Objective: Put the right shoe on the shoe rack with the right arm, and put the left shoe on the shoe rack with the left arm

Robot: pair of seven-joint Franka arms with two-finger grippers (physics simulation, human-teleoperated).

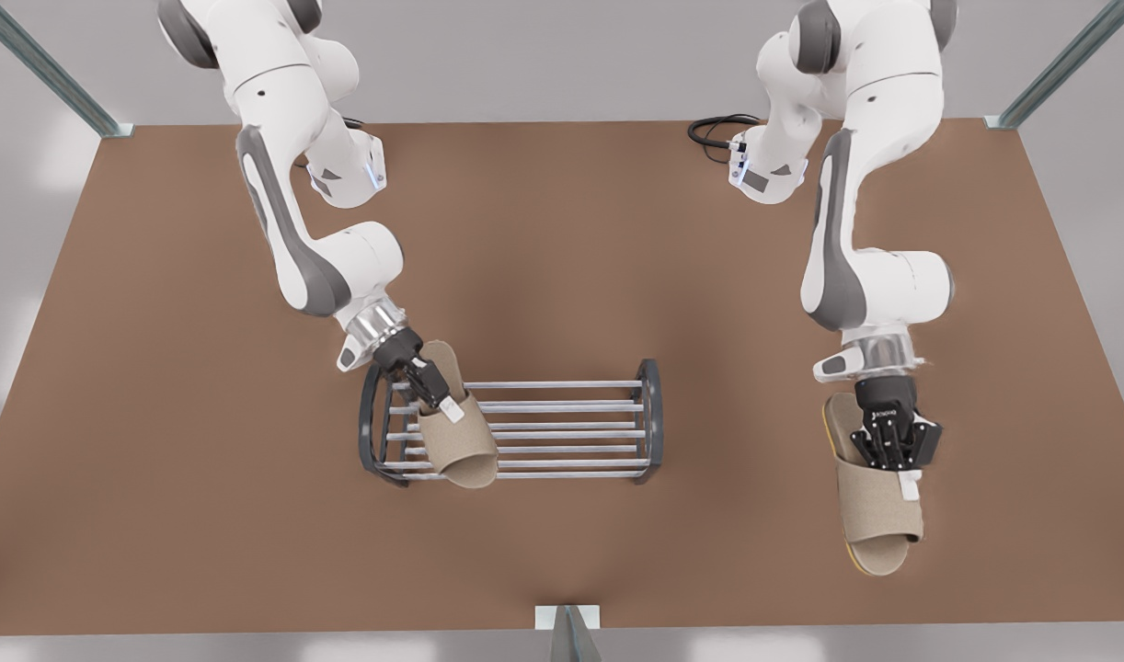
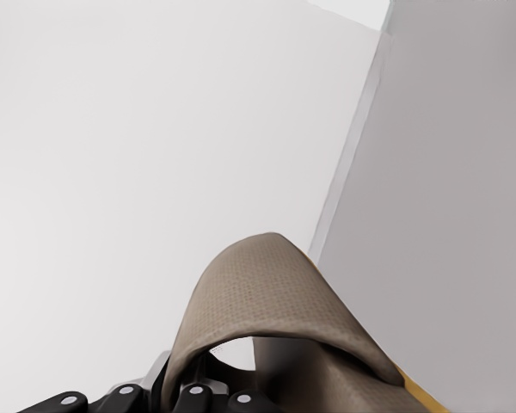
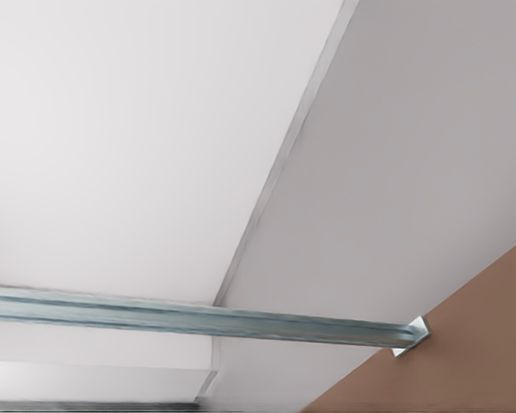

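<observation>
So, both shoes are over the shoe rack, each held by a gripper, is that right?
Not quite: only the right shoe, in the right gripper, is over the shoe rack; the front view shows the left shoe, in the left gripper, over the table.

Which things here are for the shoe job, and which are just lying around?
For the job: shoe rack, right shoe in right pincer, left shoe in left pincer.
Just there: black cable, metal posts.
</observation>
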